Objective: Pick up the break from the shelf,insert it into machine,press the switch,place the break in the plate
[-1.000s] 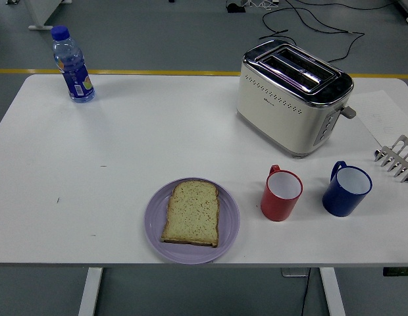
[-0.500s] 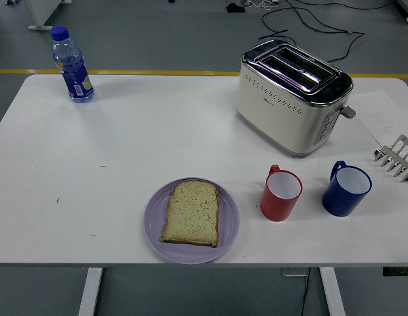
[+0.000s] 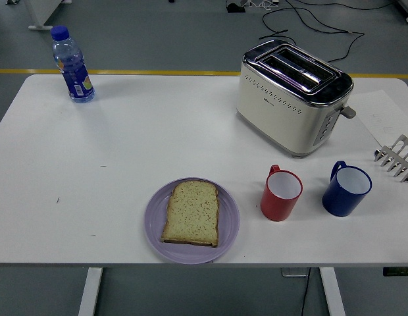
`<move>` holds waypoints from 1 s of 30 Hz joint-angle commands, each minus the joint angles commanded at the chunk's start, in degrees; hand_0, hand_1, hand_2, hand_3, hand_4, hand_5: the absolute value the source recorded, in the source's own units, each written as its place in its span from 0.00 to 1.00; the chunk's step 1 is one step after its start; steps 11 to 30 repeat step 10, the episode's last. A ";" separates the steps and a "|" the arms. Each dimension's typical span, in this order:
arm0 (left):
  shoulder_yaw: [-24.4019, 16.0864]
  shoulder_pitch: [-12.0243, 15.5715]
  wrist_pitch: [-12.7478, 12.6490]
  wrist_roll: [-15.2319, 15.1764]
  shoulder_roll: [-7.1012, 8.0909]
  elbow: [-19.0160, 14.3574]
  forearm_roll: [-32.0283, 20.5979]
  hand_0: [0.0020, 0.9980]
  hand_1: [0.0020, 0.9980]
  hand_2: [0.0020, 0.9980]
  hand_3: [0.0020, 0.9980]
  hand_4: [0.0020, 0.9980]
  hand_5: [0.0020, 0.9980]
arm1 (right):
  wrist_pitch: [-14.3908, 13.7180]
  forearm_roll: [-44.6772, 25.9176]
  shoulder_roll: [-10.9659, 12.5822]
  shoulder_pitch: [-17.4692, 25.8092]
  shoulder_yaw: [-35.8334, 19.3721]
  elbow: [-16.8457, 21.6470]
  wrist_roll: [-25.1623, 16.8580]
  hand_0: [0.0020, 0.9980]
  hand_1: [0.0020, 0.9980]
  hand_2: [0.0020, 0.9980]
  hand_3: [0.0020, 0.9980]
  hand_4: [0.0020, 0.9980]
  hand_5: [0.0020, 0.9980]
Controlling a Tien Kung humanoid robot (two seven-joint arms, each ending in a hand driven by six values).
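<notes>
While neither hand shows in our view, we log one slice of pale toasted bread (image 3: 191, 212) lying flat on the round lilac plate (image 3: 157, 229) near the white table's (image 3: 125, 151) front edge; cream-and-chrome toaster (image 3: 293, 97) well behind, red mug (image 3: 281, 193) just right.

bread: one pale tan slice (image 3: 191, 212) with a darker crust, lying flat on the plate
plate: round, lilac (image 3: 228, 227), well in front of the toaster and to its left
toaster: cream body, chrome top (image 3: 293, 96), upright, both slots empty
rack: silver wire (image 3: 397, 158), right of the toaster
</notes>
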State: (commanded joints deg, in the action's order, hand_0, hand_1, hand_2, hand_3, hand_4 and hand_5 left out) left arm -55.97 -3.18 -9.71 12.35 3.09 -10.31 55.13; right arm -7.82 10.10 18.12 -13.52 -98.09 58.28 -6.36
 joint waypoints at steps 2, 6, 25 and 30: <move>-0.04 -0.01 0.00 -0.01 -0.03 0.00 0.00 0.66 0.58 0.62 0.64 0.36 1.00 | -0.03 -0.03 -0.01 0.04 0.06 0.00 -0.03 0.76 0.71 0.72 0.64 0.43 0.24; -0.32 0.07 0.05 0.01 -0.06 0.00 0.37 0.66 0.58 0.62 0.64 0.36 1.00 | -0.03 -0.17 0.05 0.20 0.14 0.09 -0.18 0.76 0.71 0.72 0.64 0.43 0.24; -0.78 0.15 0.15 0.15 -0.07 0.00 1.22 0.66 0.58 0.62 0.64 0.36 1.00 | -0.09 -0.24 0.19 0.33 0.17 0.32 -0.32 0.76 0.71 0.72 0.64 0.43 0.24; -0.78 0.15 0.15 0.15 -0.07 0.00 1.22 0.66 0.58 0.62 0.64 0.36 1.00 | -0.09 -0.24 0.19 0.33 0.17 0.32 -0.32 0.76 0.71 0.72 0.64 0.43 0.24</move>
